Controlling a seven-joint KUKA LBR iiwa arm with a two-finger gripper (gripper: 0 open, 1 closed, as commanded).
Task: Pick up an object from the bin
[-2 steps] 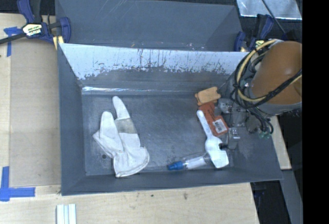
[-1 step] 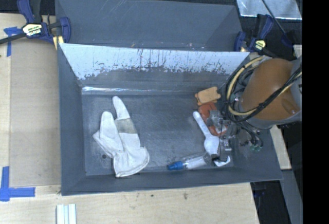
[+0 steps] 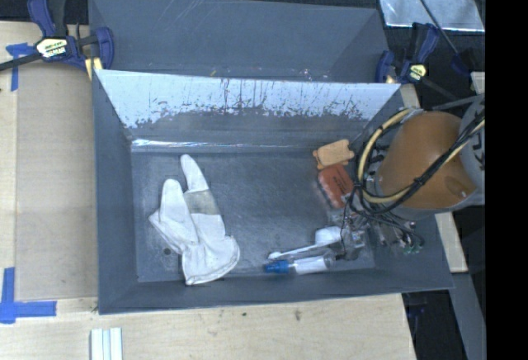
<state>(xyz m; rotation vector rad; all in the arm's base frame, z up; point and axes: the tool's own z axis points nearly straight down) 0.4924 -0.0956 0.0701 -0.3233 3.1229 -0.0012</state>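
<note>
The grey metal bin holds a handful of loose things, spread out on its floor rather than heaped. The arm comes in from the right, its wrist under a rounded orange-brown cover with black and yellow cables looped around it. Below the cover, the gripper is down low in the near right corner of the bin. Whether it is spread or pressed together cannot be made out, because the dark metal parts blur together there.

The things nearest the gripper are two slim white items lying side by side and pointing left. One is a thin white stick whose right end runs up to the gripper. The other, just nearer, is a clear tube with a blue cap. A small pale lump lies touching or just beside the gripper on its left. It is not clear that any of these is gripped.

Farther back along the right side lie a reddish-brown packet and, just beyond it, a tan cardboard-like piece. Well apart from all of these, a crumpled white glove lies on the near left part of the floor.
</note>
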